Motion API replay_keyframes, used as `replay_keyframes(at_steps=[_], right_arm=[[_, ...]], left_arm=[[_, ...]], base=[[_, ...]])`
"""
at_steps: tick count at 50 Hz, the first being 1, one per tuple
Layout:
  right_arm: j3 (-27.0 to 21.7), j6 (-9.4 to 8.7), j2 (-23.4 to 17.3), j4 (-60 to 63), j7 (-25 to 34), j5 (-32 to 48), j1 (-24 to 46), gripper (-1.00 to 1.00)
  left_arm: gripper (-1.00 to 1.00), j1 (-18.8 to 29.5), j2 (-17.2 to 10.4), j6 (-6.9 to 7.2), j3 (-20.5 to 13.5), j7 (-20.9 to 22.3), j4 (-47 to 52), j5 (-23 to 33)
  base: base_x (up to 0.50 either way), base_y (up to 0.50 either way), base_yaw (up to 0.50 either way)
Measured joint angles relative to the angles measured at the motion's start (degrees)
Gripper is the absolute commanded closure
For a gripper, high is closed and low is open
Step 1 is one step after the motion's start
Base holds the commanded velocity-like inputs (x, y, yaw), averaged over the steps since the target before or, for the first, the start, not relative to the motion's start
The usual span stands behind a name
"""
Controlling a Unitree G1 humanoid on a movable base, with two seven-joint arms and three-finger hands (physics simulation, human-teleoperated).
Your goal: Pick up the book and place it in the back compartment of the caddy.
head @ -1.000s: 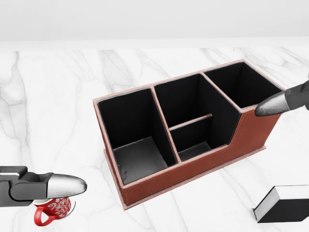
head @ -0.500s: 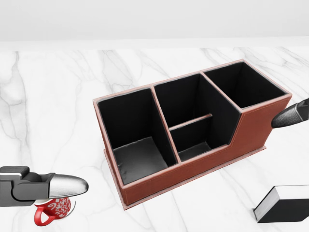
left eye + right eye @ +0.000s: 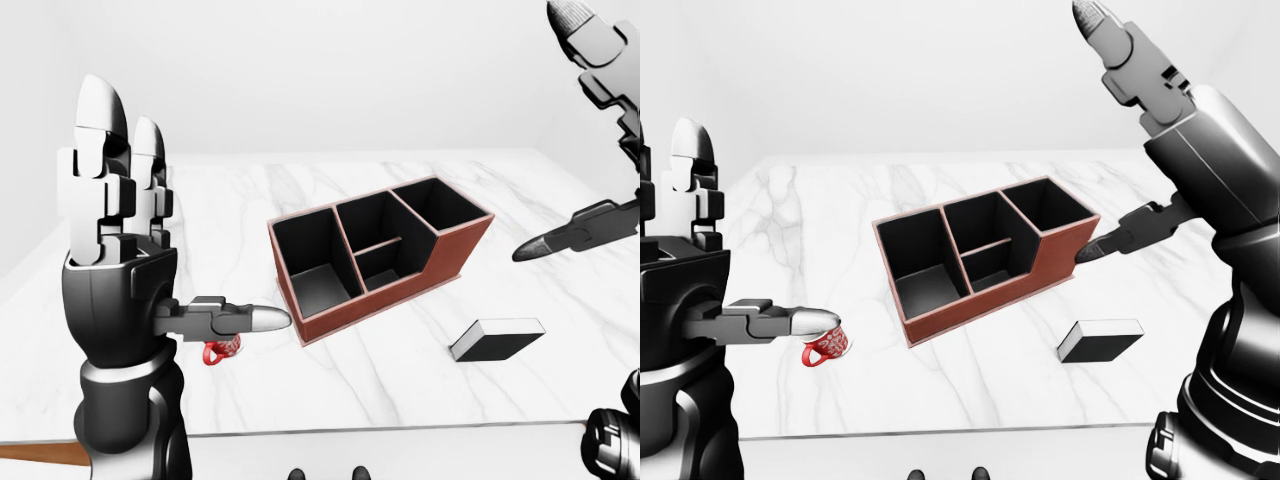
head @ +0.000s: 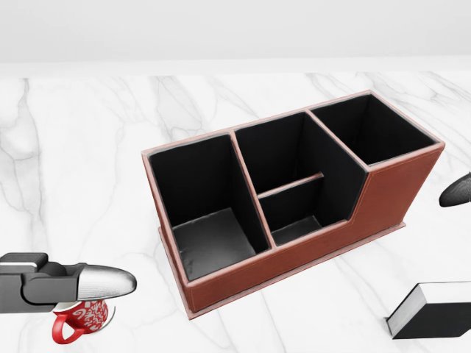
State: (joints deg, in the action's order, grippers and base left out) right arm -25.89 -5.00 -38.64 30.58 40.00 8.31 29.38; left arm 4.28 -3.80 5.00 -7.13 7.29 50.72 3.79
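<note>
The book (image 4: 430,312), black with white page edges, stands on its edge on the marble table (image 4: 88,147) at the head view's bottom right, apart from the caddy. The red-brown caddy (image 4: 390,198) stands in the middle with black compartments, all showing nothing inside. My right hand (image 3: 1110,140) hangs open above and right of the caddy, and its thumb tip (image 4: 458,191) is just off the caddy's right end, above the book. My left hand (image 3: 180,230) is open at the left, fingers upright, thumb (image 4: 103,282) pointing toward the caddy. Neither hand holds anything.
A small red patterned mug (image 3: 826,347) sits on the table under my left thumb, left of the caddy. The table's near edge (image 3: 400,430) runs along the bottom of the eye views. A plain white wall lies beyond the table.
My right thumb tip has slid right and down, off the caddy's right end, almost out of the head view. The left hand has barely shifted.
</note>
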Motion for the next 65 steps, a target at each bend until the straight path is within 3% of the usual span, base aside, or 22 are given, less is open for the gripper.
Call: replay_keyframes(at_steps=[36, 65], right_arm=[[-5.27, 0.00, -0.11, 4.80, 0.00, -2.79, -7.04, -1.00], [-7.53, 0.00, 7.50, 8.89, 0.00, -0.42, -16.41, -1.00]], left_arm=[[-1.00, -0.02, -0.04, 0.00, -0.18, 0.08, 0.30, 0.08], [-1.00, 0.02, -0.05, 0.00, -0.10, 0.14, 0.61, 0.20]], base=[[0.00, 0.00, 0.00], [0.00, 0.00, 0.00]])
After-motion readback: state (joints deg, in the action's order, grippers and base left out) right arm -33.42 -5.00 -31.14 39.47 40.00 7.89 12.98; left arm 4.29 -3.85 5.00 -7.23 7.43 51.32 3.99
